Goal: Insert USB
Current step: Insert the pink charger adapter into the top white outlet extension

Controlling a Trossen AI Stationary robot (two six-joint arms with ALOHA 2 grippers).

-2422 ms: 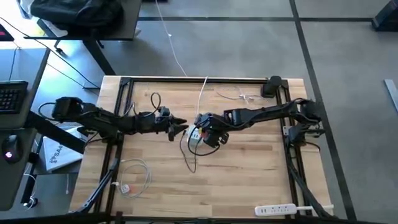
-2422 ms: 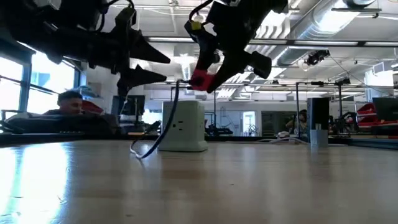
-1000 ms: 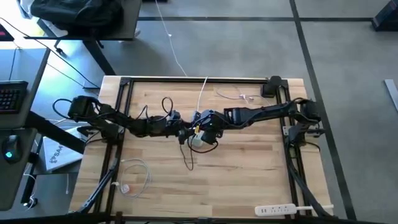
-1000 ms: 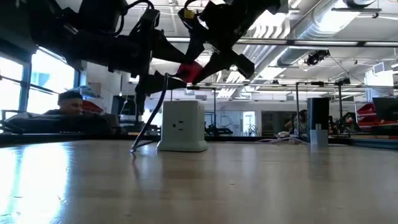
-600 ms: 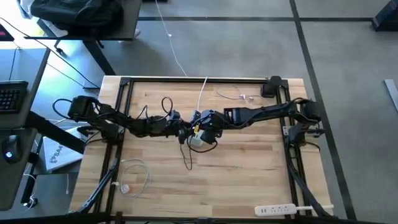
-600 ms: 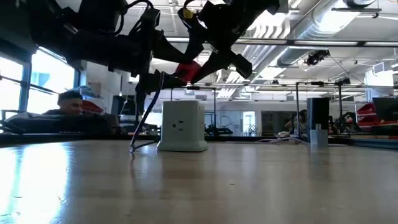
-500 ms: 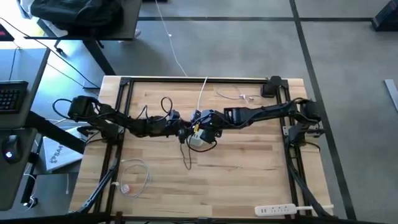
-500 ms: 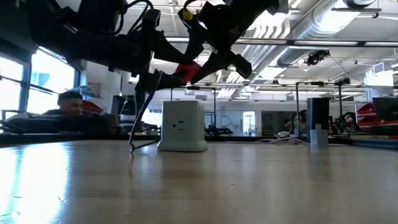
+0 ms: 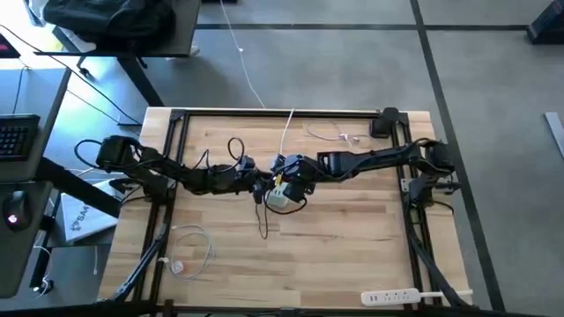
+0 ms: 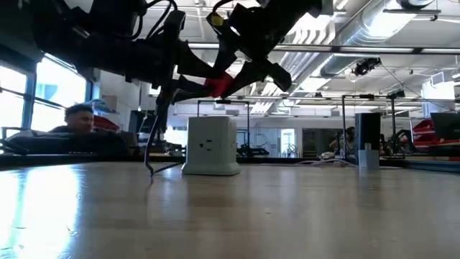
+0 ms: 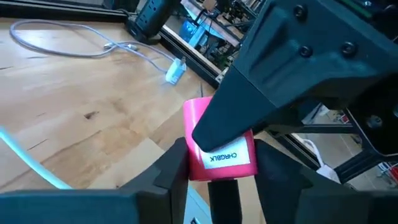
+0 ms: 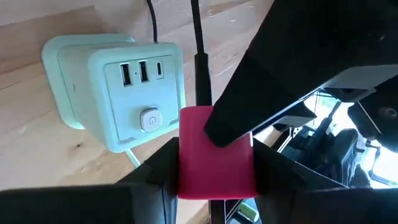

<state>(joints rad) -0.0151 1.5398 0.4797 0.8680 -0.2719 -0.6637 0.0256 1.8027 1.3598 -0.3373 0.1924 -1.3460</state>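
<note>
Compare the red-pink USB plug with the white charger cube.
The USB plug is red-pink and small; the charger cube is white and much bigger. The plug hangs in the air, pinched between both claws, while the cube rests on the table. Both carry cables.

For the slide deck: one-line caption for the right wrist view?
Both grippers hold the red USB above the charger cube, short of its ports.

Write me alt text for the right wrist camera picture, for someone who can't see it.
A small bright red-pink USB plug on a thin black cable is gripped from both sides, by the right gripper and by the left gripper reaching in from the far side. Just beyond it, a white charger cube rests on the light wooden table, its USB ports facing the camera.
</note>
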